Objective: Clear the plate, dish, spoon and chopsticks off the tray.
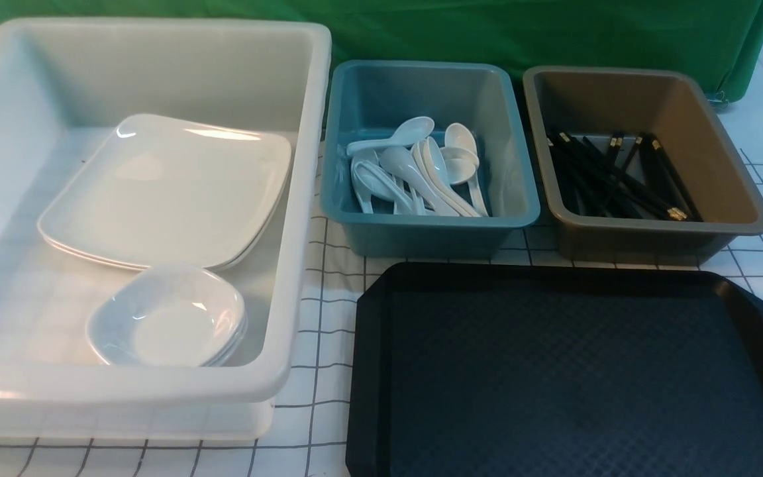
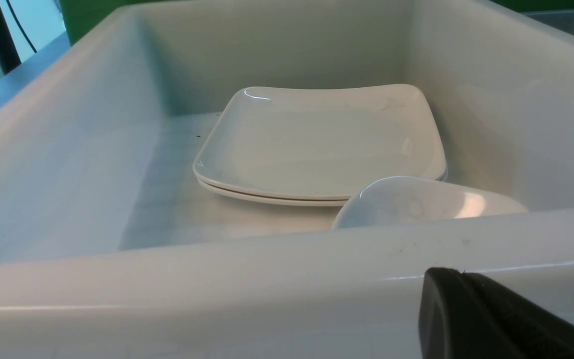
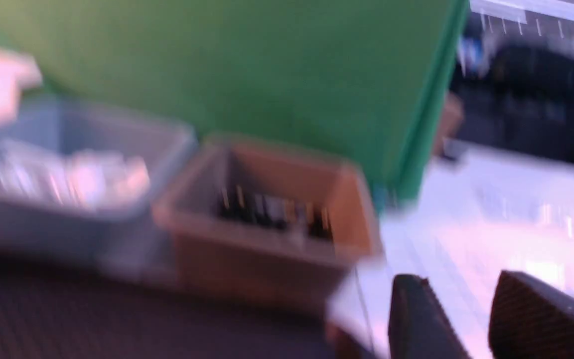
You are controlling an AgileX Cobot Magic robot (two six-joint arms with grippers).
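The tray [image 1: 573, 377] lies nearest, at the right front of the checked cloth [image 1: 328, 311], and its textured black surface shows nothing on it. Judging from that, the clearing looks finished, and what remains is for the arms to pull back without disturbing anything.

The left gripper [image 2: 496, 319] sits low at the near left, just outside the near wall of the white tub [image 2: 267, 279]; only one dark finger shows, and its jaws are taken as closed with nothing in them. The right gripper [image 3: 466, 319] hangs off the right side of the tray in a blurred view; its two fingers stand partly apart with only cloth visible between them, so it appears to carry nothing.

To retreat well, the left arm should lift away from the tub wall rather than drag along it, and the right arm should stay above the tray's raised rim.

Further back, the white tub on the left holds the plate [image 1: 169, 189] on top of a stack, with the dish [image 1: 169, 318] stacked nearer. In the middle, the blue tub [image 1: 368, 225] holds the spoon [image 1: 395, 136] among many others. On the right, the brown tub [image 1: 726, 218] holds the chopsticks [image 1: 620, 179] among other pairs. A green curtain [image 1: 487, 33] closes the far side.
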